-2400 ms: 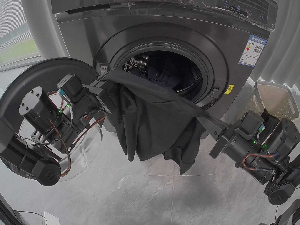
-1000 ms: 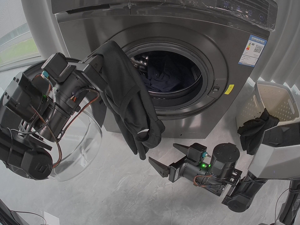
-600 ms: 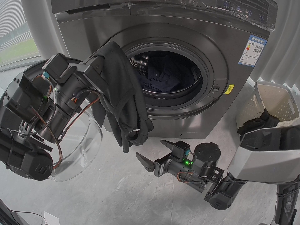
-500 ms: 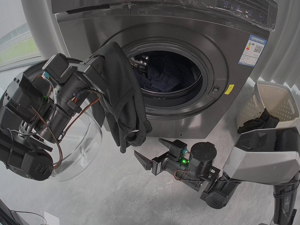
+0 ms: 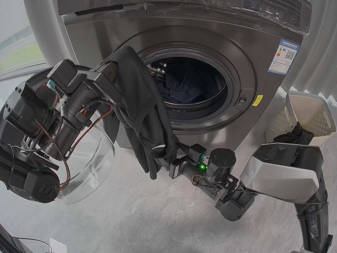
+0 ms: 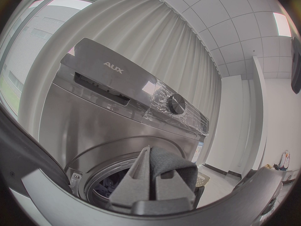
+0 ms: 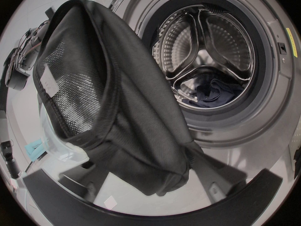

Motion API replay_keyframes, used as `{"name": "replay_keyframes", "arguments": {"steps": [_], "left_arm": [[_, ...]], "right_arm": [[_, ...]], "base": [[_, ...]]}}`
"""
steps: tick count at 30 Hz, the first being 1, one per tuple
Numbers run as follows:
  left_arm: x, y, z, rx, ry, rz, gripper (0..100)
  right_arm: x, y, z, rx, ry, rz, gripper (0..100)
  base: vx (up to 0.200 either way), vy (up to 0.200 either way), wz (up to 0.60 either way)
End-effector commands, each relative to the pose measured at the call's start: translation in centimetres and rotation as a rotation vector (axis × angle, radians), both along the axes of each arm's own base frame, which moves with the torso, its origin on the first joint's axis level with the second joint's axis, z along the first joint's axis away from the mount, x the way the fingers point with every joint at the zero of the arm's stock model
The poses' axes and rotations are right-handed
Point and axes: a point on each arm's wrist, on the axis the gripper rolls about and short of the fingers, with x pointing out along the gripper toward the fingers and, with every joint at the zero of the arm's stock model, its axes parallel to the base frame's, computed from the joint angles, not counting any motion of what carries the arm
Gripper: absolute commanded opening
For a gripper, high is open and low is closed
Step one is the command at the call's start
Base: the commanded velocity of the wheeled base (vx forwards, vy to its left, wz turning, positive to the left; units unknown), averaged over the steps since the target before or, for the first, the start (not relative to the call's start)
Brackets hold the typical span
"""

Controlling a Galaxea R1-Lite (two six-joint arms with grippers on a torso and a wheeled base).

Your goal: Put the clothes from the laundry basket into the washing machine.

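Observation:
A black garment (image 5: 140, 102) hangs from my left gripper (image 5: 114, 65), which is shut on its top edge just left of the washing machine's drum opening (image 5: 191, 85). The cloth shows pinched in that gripper (image 6: 152, 160). My right gripper (image 5: 165, 156) is low in front of the machine, open, its fingers either side of the garment's lower end (image 7: 125, 126). Dark blue clothes (image 7: 208, 93) lie inside the drum. The cream laundry basket (image 5: 310, 115) stands at the right with a black cloth (image 5: 295, 136) over its rim.
The machine's round door (image 5: 87, 159) stands swung open to the left, behind my left arm. Pale tiled floor (image 5: 140, 215) spreads in front of the machine. White curtains hang behind it.
The right gripper let go of the garment, swung low and left, then rose until its open fingers straddle the garment's hanging end. The left gripper lifted its end earlier and has since kept still.

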Motion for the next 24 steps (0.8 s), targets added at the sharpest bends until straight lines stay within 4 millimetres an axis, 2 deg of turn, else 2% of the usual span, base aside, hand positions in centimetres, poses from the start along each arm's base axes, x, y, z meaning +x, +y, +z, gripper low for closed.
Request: {"name": "replay_keyframes", "arguments": {"steps": [1,8,9,14,18,21,24], "left_arm": [[0.0,0.0,0.0,0.0,0.002,-0.001,0],[0.2,0.1,-0.4,0.008,0.013,0.006,0],[0.4,0.1,-0.6,0.009,0.018,0.008,0],[0.8,0.2,-1.2,0.02,0.039,0.02,0],[1.3,0.8,-1.5,0.027,0.051,0.041,0],[1.3,1.1,-2.3,0.041,0.076,0.054,0],[1.4,1.1,-3.0,0.055,0.103,0.056,0]], "right_arm": [[1.5,-0.6,-0.1,0.013,-0.017,-0.028,0],[1.0,-2.2,2.8,0.04,-0.048,-0.049,0],[0.4,-3.0,3.8,0.039,-0.048,-0.057,0],[-1.2,-6.2,6.1,0.031,-0.044,-0.099,0],[-1.3,-9.2,8.2,0.048,-0.074,-0.162,0],[-1.8,-12.2,10.8,0.076,-0.125,-0.2,0],[-2.6,-13.7,12.4,0.101,-0.157,-0.234,0]], "base": [[0.0,0.0,0.0],[0.0,0.0,0.0],[0.0,0.0,0.0],[0.0,0.0,0.0],[0.0,0.0,0.0],[0.0,0.0,0.0],[0.0,0.0,0.0]]}}
